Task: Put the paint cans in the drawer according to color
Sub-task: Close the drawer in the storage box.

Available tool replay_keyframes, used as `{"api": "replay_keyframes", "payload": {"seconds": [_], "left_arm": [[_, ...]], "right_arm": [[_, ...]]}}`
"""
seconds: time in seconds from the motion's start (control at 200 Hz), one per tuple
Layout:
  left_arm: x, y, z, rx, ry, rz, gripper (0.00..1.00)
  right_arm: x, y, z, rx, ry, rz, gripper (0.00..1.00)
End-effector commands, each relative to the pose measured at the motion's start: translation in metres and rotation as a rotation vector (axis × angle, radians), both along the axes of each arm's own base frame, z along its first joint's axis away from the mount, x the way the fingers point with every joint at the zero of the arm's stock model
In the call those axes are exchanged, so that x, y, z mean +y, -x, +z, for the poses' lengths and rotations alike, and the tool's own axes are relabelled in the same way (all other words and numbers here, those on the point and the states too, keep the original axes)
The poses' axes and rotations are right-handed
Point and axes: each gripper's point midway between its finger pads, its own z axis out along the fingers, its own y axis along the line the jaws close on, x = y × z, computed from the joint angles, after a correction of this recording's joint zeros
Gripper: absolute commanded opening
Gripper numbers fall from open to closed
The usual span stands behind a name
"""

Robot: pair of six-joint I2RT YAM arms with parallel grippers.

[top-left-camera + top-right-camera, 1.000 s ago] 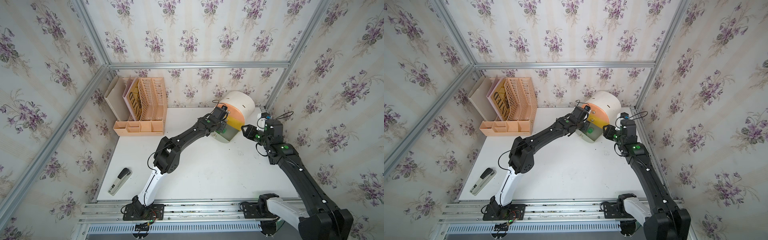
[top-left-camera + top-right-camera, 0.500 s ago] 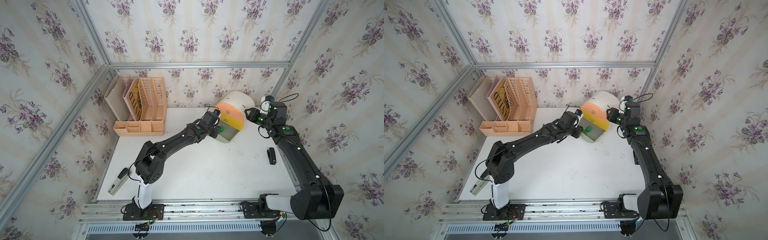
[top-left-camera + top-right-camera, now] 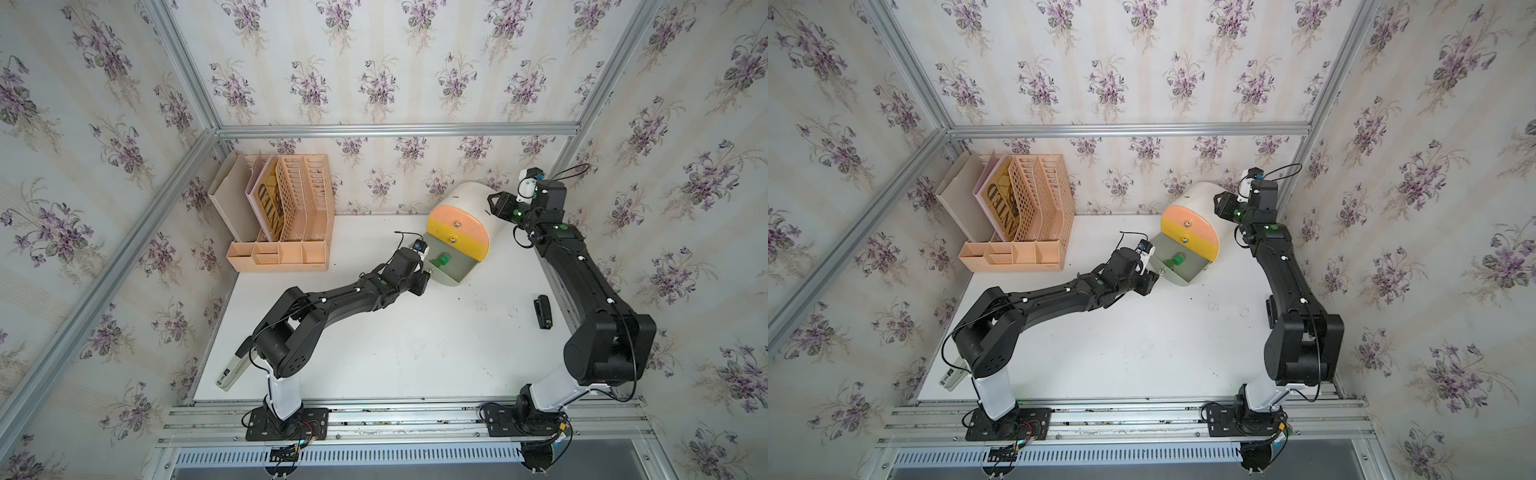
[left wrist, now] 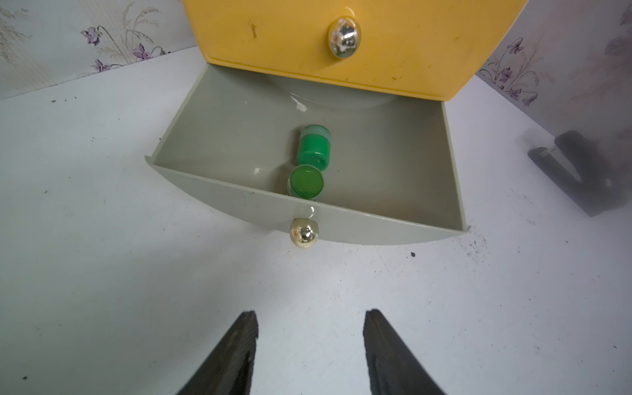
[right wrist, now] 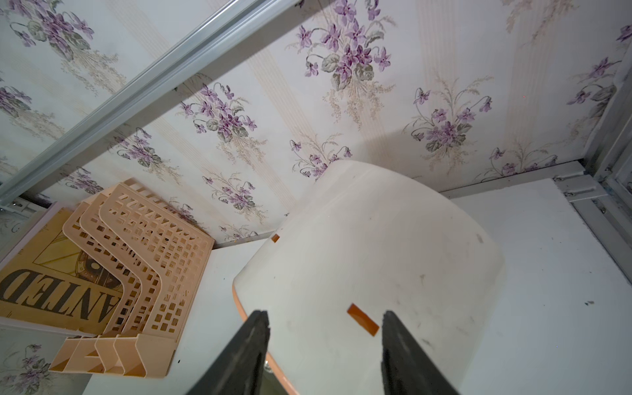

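Observation:
The drawer (image 3: 471, 203) (image 3: 1200, 197) is a white drum with peach, yellow and grey-green fronts. Its grey-green bottom tray (image 4: 393, 164) is pulled out. Two green paint cans lie inside: one on its side (image 4: 313, 147), one upright (image 4: 305, 181); they show as a green spot (image 3: 443, 260) (image 3: 1177, 260) in both top views. My left gripper (image 4: 309, 313) (image 3: 424, 277) is open and empty, a short way in front of the tray's metal knob (image 4: 303, 232). My right gripper (image 5: 323, 313) (image 3: 494, 203) is open over the drum's white top, holding nothing.
A peach file rack (image 3: 291, 216) with a folder stands at the back left. A grey-white stapler (image 3: 232, 369) lies by the left arm's base. A small black object (image 3: 542, 312) lies near the right edge. Walls close in on three sides.
My left gripper has drawn back from the drawer front toward the table's middle. My right arm has swung from beside the drawer front up to the drum's top rear.

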Motion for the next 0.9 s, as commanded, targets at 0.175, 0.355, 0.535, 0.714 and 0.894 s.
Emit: {"api": "replay_keyframes", "payload": {"seconds": [0.175,0.355,0.535,0.714,0.894], "left_arm": [[0.001,-0.015,-0.017,-0.002,0.077,0.018,0.55],[-0.006,-0.019,-0.029,0.024,0.093,-0.006,0.55],[-0.019,-0.021,-0.037,0.031,0.141,-0.043,0.54],[-0.025,-0.026,-0.044,0.033,0.157,-0.045,0.50],[-0.034,-0.030,-0.048,0.035,0.175,-0.062,0.40]], "right_arm": [[0.003,-0.042,0.005,-0.089,0.019,0.026,0.60],[0.006,-0.047,-0.002,-0.085,0.015,0.046,0.62],[0.009,-0.052,-0.007,-0.076,0.019,0.067,0.62],[0.012,-0.054,-0.019,-0.047,0.009,0.082,0.62],[0.015,-0.055,-0.030,-0.019,-0.003,0.098,0.61]]}}
